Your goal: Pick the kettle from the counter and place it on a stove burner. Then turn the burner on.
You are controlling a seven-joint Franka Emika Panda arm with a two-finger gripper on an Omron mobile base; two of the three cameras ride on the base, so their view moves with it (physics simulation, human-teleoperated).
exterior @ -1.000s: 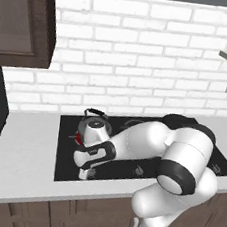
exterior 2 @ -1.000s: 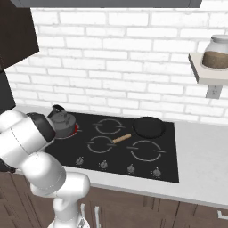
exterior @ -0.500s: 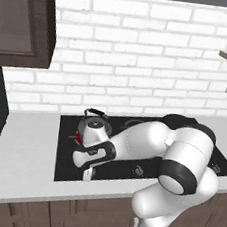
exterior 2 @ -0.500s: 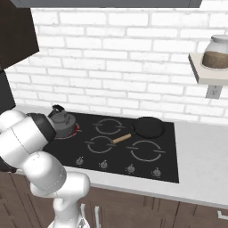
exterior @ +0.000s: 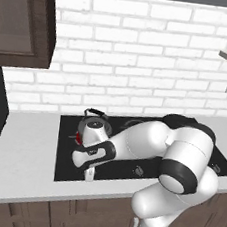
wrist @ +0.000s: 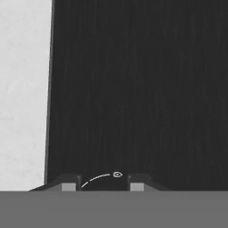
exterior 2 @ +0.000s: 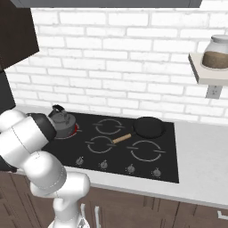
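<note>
Kettle (exterior 2: 61,122) seen upright on rear left burner (exterior 2: 71,132) of black cooktop (exterior 2: 171,156); red glow noted beneath it. Frying pan (exterior 2: 149,127) placed on rear right ring, wooden handle pointed toward centre. Pincer (wrist: 102,183) lowered at cooktop's front left edge by knob markings, well clear of kettle; fingers (wrist: 67,185) apart, nothing gripped. Pale worktop (exterior: 23,170) seen beside cooktop. Jar (exterior 2: 217,52) set on wall shelf (exterior 2: 200,73).

Two rear flanks; close down onto cooktop (wrist: 133,89)
</note>
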